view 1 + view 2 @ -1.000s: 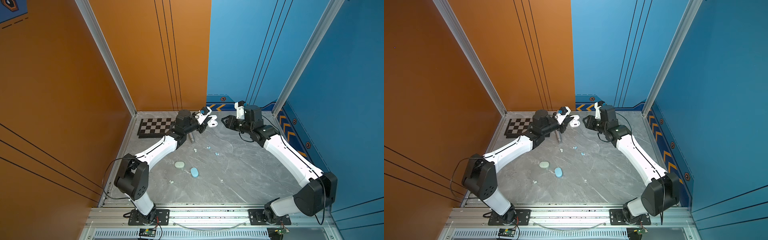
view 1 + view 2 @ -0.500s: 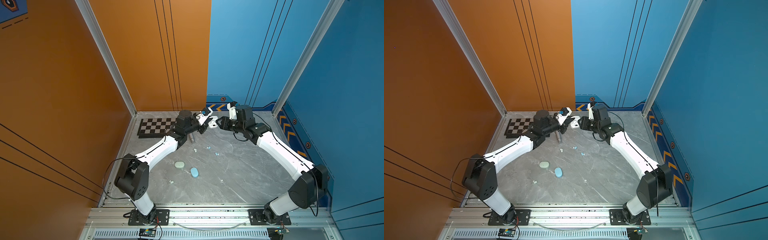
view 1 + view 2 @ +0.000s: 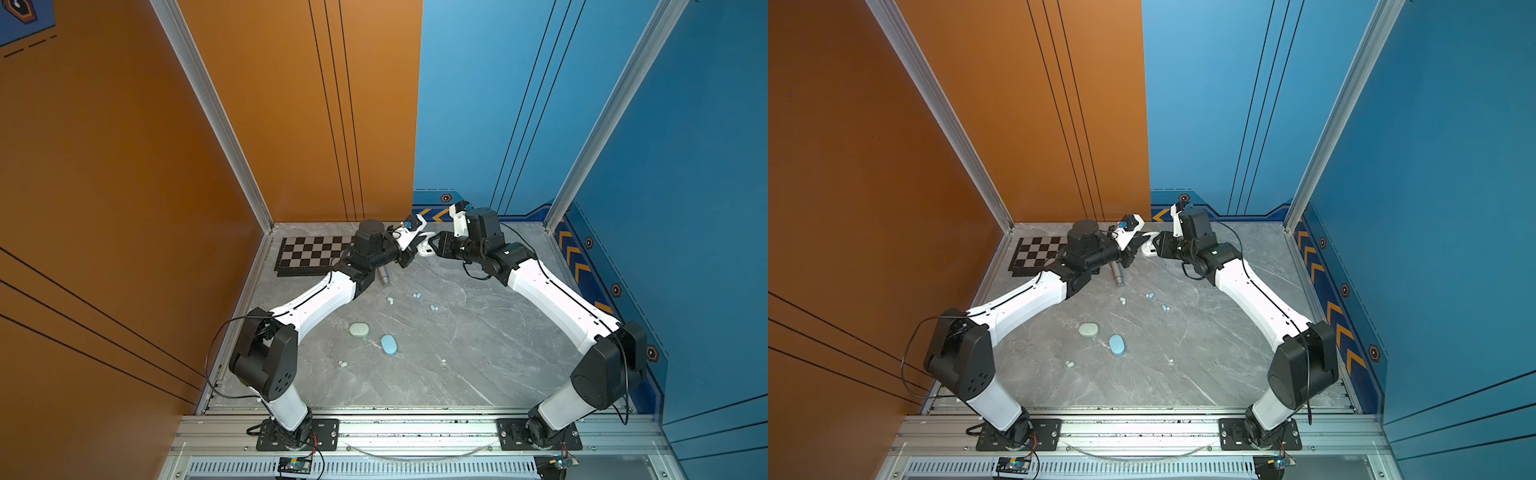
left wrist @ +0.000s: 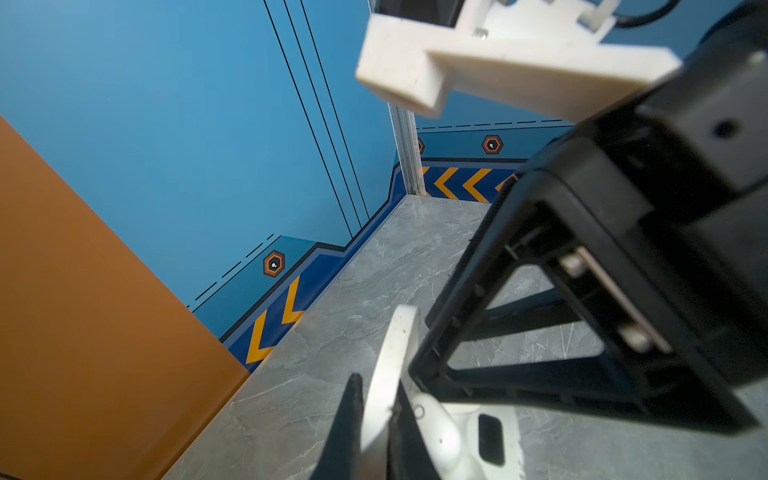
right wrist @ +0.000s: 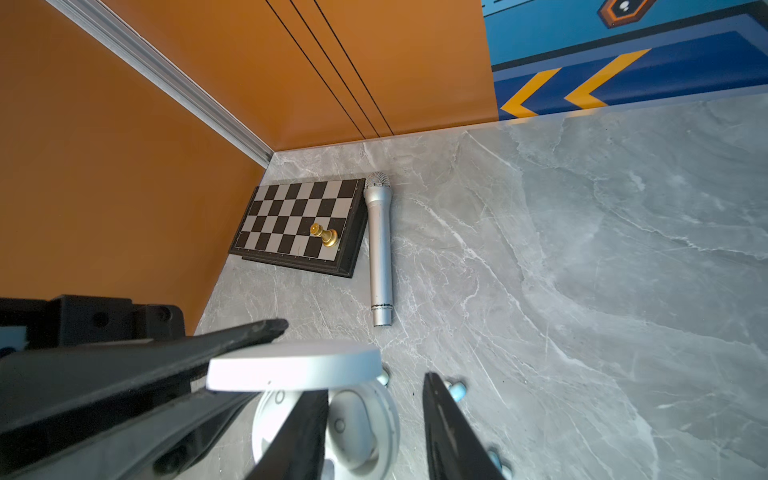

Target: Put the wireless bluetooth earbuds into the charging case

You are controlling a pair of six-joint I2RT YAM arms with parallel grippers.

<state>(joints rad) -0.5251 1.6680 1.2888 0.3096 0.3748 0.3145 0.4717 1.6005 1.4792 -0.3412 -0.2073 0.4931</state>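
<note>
Pinching open the charging case (image 5: 361, 424) by its lid (image 5: 291, 365) with clenched left hand (image 4: 377, 392), straddling its base with released right hand (image 5: 372, 399); next, probably fetching a loose earbud (image 3: 417, 295) off the desk (image 3: 478, 353).

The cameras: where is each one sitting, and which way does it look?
Top views: high above the front of the table, looking down; both whole arms show, left gripper and right gripper close together at the white case.
Left wrist: on the left arm, looking past its own fingers, shut on the case's lid, toward the blue wall; the right gripper looms close.
Right wrist: on the right arm, looking past its open fingers toward the microphone and chessboard.
Shared: every view shows the white case.
</note>
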